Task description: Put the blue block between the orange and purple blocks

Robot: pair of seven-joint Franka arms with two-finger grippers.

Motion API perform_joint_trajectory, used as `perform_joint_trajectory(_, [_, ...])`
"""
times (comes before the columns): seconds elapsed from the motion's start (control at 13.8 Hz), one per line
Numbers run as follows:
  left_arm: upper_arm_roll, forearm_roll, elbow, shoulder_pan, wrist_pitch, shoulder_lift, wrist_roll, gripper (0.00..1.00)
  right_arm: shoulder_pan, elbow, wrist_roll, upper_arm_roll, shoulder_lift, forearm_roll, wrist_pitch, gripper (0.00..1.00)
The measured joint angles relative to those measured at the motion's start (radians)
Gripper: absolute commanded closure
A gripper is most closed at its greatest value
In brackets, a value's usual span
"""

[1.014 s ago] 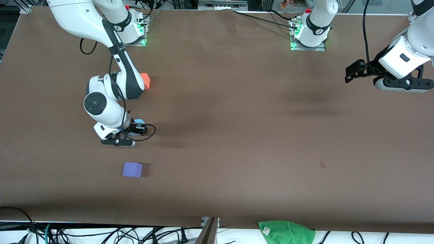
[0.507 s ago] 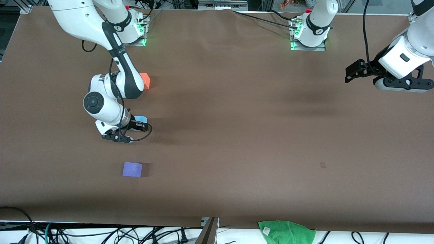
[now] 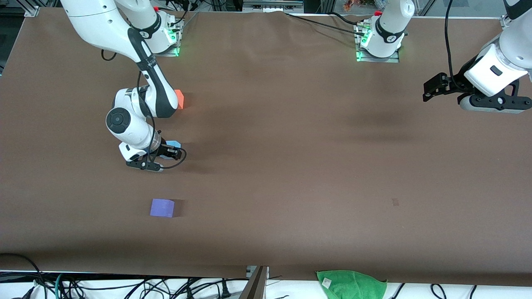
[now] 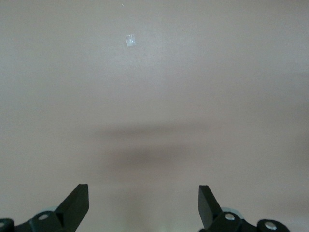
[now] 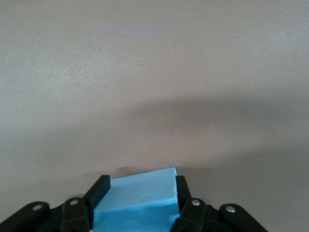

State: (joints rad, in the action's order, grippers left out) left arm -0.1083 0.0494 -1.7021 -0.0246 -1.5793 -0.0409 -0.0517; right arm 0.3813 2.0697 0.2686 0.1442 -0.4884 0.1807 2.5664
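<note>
Blue block (image 3: 173, 145): clasped in right gripper (image 3: 166, 153), low over the bench (image 3: 291, 166) toward the right arm's end, about midway between the bench's near and far edges. Seen in the right wrist view with one black finger (image 5: 99, 187) pressed to each side face, top face showing between them. Cannot tell whether resting on the bench or held just clear of it. Placed between the other two cubes, roughly in one line with them.

Nearest the camera: green cloth (image 3: 351, 284), crumpled just off the bench's near edge, toward the left arm's end.

Next: purple block (image 3: 162, 207), flat on the bench and standing alone, nearer the near edge than the blue block and well apart from it.

About level with it, toward the left arm's end: small pale mark (image 3: 395, 202) on the brown surface.

Farther in: orange block (image 3: 179, 99), on the bench closer to the far edge, partly covered by the right arm's forearm, only one side and a corner showing.

Left gripper (image 4: 143, 193): waiting up in the air over the bench at the left arm's end, fingers (image 4: 79, 195) spread wide, nothing between them, only bare bench below.
</note>
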Motion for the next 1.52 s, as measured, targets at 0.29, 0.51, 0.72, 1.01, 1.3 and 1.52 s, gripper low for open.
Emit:
perform_joint_trajectory(0.29, [0.0, 0.0, 0.0, 0.0, 0.0, 0.0, 0.0, 0.0, 0.0, -0.012, -0.006, 0.0, 0.009, 0.0, 0.0, 0.0])
perform_joint_trajectory(0.51, [0.0, 0.0, 0.0, 0.0, 0.0, 0.0, 0.0, 0.0, 0.0, -0.021, -0.006, 0.0, 0.038, 0.0, -0.01, 0.0])
perform_joint_trajectory(0.72, [0.0, 0.0, 0.0, 0.0, 0.0, 0.0, 0.0, 0.0, 0.0, -0.085, -0.006, 0.0, 0.103, 0.0, -0.17, 0.0])
perform_joint_trajectory(1.01, [0.0, 0.0, 0.0, 0.0, 0.0, 0.0, 0.0, 0.0, 0.001, -0.152, -0.007, 0.0, 0.258, -0.009, -0.417, 0.0])
perform_joint_trajectory(1.3, [0.0, 0.0, 0.001, 0.0, 0.0, 0.0, 0.0, 0.0, 0.0, -0.157, -0.008, 0.008, 0.469, -0.088, -0.653, 0.0])
perform_joint_trajectory(1.52, [0.0, 0.0, 0.001, 0.0, 0.0, 0.0, 0.0, 0.0, 0.0, -0.163, -0.041, 0.021, 0.596, -0.135, -0.776, 0.0])
